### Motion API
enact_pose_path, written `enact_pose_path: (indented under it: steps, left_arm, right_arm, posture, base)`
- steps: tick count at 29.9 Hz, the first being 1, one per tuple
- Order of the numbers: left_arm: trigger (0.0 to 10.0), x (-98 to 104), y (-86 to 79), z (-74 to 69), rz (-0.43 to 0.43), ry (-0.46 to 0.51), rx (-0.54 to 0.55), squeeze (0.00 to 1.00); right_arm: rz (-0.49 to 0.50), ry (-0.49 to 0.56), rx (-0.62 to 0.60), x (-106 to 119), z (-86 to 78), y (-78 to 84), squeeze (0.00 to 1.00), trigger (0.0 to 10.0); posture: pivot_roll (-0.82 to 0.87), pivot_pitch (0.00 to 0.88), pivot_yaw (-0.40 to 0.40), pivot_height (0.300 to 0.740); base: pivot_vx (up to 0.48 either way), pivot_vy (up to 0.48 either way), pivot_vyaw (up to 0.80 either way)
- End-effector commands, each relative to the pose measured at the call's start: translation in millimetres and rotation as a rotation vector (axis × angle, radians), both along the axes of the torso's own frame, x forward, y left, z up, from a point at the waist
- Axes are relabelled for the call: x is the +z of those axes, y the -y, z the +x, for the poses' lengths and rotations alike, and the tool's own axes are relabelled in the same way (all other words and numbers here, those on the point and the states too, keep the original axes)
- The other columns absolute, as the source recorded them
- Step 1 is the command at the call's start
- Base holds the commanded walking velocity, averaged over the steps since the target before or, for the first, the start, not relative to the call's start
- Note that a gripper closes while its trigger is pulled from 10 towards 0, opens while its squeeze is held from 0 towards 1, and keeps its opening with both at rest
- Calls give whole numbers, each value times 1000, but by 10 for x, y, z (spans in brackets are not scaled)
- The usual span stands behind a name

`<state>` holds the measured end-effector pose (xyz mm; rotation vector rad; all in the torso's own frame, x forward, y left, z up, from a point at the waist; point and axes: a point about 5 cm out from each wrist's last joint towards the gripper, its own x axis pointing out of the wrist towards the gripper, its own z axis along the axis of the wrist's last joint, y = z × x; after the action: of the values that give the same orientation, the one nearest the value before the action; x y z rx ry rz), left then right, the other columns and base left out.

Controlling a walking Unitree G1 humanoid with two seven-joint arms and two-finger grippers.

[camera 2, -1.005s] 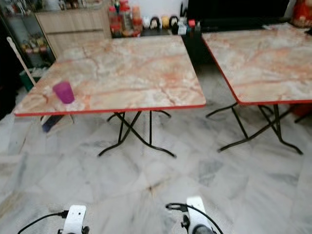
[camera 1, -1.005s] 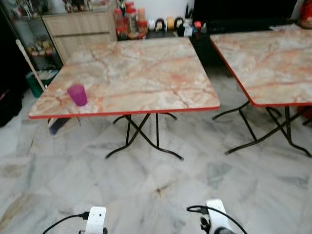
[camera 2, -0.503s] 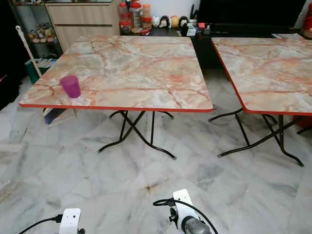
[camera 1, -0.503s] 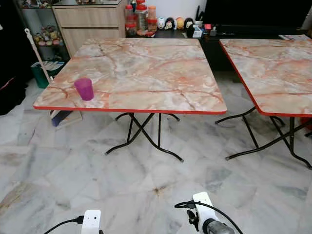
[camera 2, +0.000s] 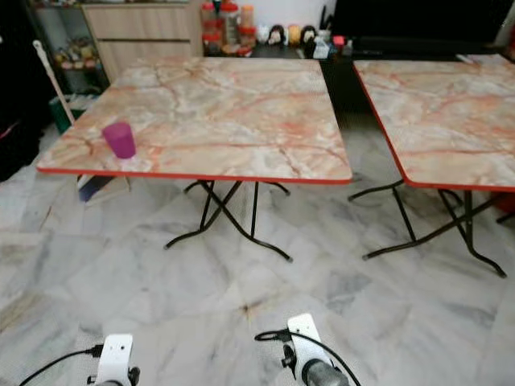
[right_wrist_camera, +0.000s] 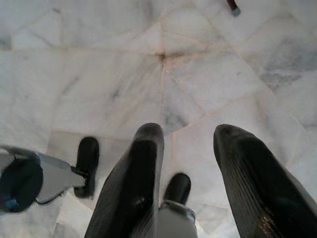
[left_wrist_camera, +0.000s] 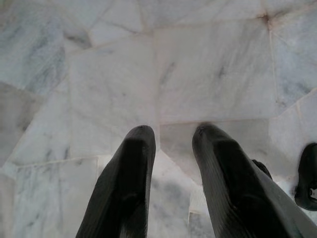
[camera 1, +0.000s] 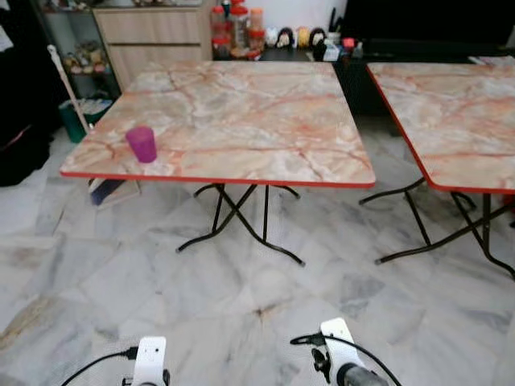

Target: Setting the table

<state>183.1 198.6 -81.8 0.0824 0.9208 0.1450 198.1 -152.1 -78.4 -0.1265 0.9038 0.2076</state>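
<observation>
purple cup (camera 1: 142,144) sits near the table (camera 1: 241,121) edge; left gripper (left_wrist_camera: 171,136) and right gripper (right_wrist_camera: 190,134) hang apart, empty, over the floor (camera 1: 241,297).

**Cup on the table**

Purple cup (camera 1: 142,144): small, translucent plastic, upright, mouth up. Stands alone near the front-left corner of the table (camera 1: 241,121), just inside its red rim. Table is square, pink-orange marble pattern, on black folding legs over pale marble floor.
</observation>
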Motion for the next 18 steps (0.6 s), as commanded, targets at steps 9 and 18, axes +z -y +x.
enact_pose_path:
  steps: [9, 18]
  left_arm:
    - [10000, 31, -24, 59, 11, 7, -13, 0]
    - [10000, 27, -51, 43, 20, 2, -17, 0]
  right_arm:
    - [-18, 23, 7, 17, 29, -4, 0, 10000]
    - [-13, 14, 8, -1, -4, -34, 0, 10000]
  posture:
    - [-115, 0, 51, 740]
    - [-118, 0, 58, 740]
  base:
    - [314, 0, 56]
    - [370, 0, 323]
